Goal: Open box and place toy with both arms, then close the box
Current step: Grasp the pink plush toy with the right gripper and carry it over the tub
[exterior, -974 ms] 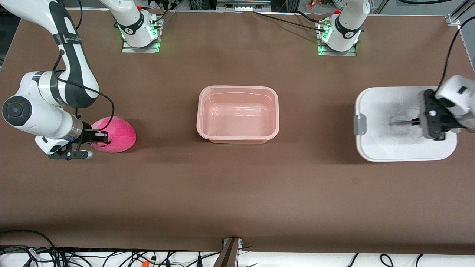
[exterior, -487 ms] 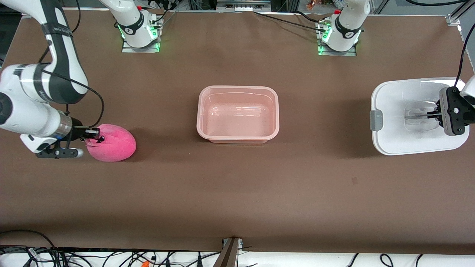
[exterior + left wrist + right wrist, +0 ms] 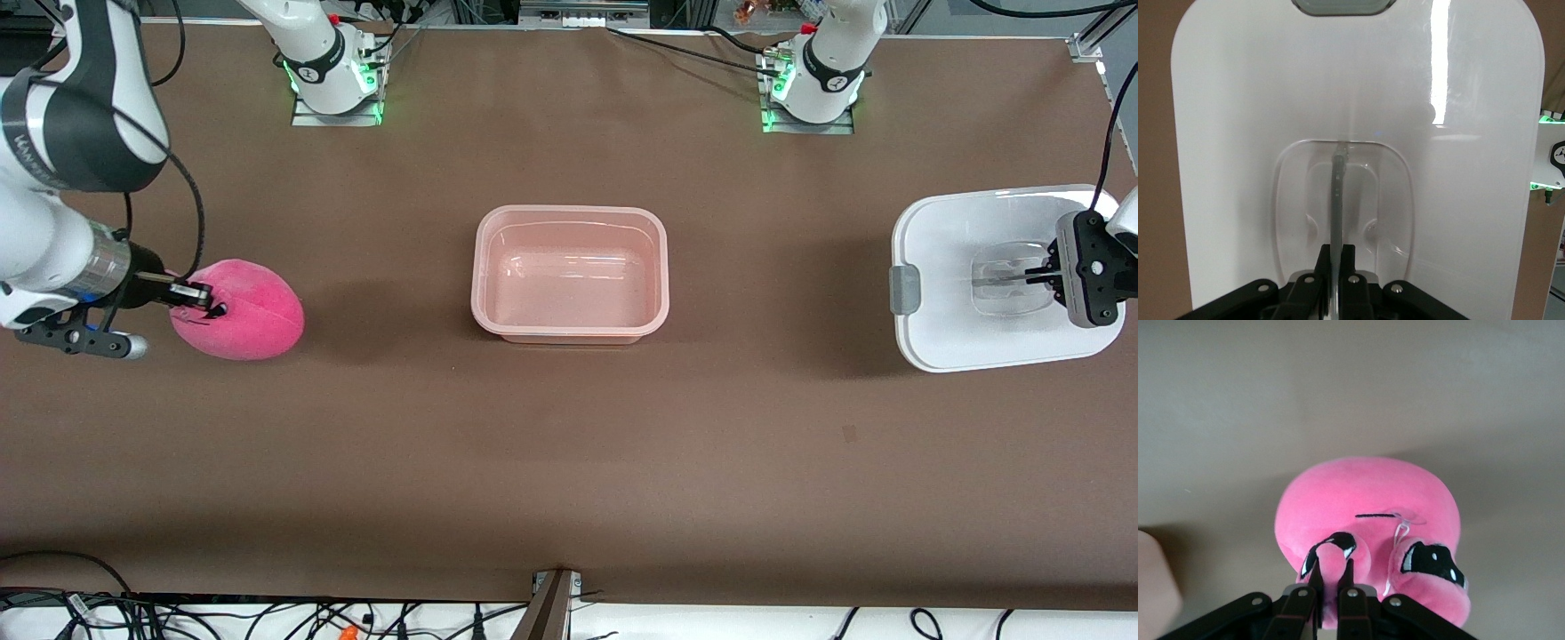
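The pink toy (image 3: 238, 309) hangs over the right arm's end of the table, pinched by one small flap in the closed right gripper (image 3: 203, 300). The open pale pink box (image 3: 570, 275) sits mid-table — its white lid (image 3: 978, 276) is at the left arm's end, the left gripper (image 3: 1042, 275) clamped on the clear handle (image 3: 1337, 193)

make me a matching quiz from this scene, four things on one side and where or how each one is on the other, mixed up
Things:
1. tub
2. lid
3. toy
4. left hand

States:
a. pinched by the right hand
b. shut on a clear handle
c. open and empty, mid-table
d. white, toward the left arm's end of the table

Pairs: 1-c, 2-d, 3-a, 4-b
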